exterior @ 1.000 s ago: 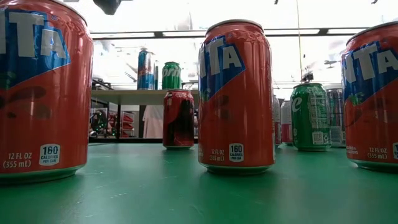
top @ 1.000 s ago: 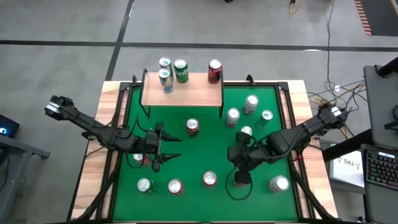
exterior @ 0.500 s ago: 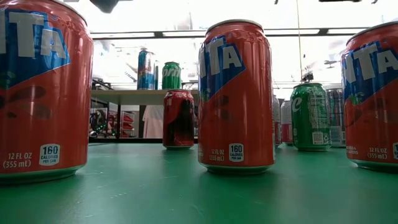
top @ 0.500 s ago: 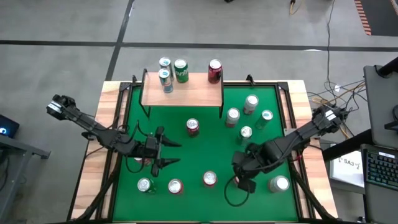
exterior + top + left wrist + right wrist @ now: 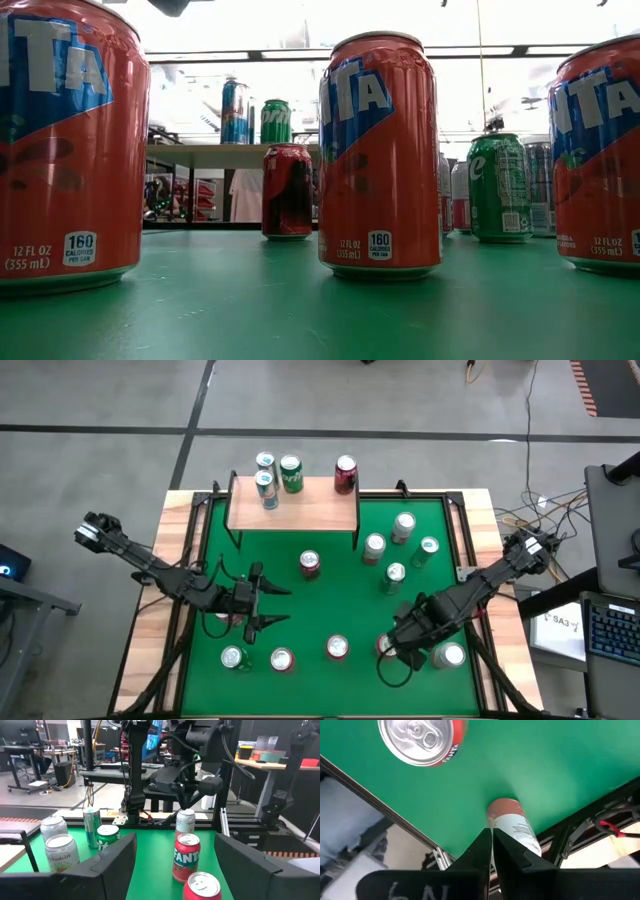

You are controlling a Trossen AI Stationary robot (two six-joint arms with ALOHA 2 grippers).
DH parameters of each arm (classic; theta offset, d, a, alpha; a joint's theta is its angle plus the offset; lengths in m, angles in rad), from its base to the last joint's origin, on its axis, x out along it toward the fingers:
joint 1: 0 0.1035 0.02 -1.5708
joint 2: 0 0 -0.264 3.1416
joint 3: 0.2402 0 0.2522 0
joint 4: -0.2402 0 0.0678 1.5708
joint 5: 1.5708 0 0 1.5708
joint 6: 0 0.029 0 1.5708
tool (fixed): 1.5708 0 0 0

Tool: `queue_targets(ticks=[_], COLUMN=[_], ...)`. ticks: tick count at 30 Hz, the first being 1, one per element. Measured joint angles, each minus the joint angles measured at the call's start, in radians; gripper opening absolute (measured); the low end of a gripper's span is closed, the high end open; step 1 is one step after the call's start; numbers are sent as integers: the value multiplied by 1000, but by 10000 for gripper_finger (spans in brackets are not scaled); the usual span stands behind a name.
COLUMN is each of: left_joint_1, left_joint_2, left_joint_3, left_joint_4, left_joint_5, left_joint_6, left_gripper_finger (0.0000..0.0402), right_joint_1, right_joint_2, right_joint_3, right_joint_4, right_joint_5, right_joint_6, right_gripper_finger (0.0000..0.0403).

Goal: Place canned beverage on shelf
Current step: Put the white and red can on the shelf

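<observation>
Right gripper (image 5: 392, 648) has slid down toward the near right corner since a moment ago, fingers pinched together on nothing, right by an orange Fanta can (image 5: 422, 740) and a silver-topped can (image 5: 451, 655). Left gripper (image 5: 268, 606) hasn't budged, jaws spread wide and empty. Loose cans (image 5: 397, 573) crowd mid-table. The shelf (image 5: 310, 505) sits at the far edge, four cans (image 5: 290, 473) on it.

In the low view, the orange cans at both sides (image 5: 60, 150) (image 5: 600, 150) are cut off by the edges. In the high view, the left arm covers most of a can (image 5: 222, 614). Labels on the shelf (image 5: 292, 510) cans are too small to read.
</observation>
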Motion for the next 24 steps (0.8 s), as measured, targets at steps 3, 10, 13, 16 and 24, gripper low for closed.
queue_targets(ticks=[3, 10, 13, 16, 24], left_joint_1=[0, 1, 1, 1, -3], left_joint_2=[0, -1, -1, -1, -2], left_joint_3=[9, 52, 82, 122, 161], left_joint_4=[-4, -53, -125, -233, -389], left_joint_5=[0, 0, -22, -93, -148], left_joint_6=[32, 88, 89, 89, 24], left_gripper_finger=[252, 252, 252, 252, 252], right_joint_1=[30, 82, 92, 95, 145], right_joint_2=[-29, -93, -110, -118, -139], right_joint_3=[-13, -28, -29, -29, -65], right_joint_4=[-1, -1, -4, -4, 2], right_joint_5=[36, 131, 145, 149, 153], right_joint_6=[60, 183, 211, 231, 294], right_gripper_finger=[9, 9, 9, 9, 9])
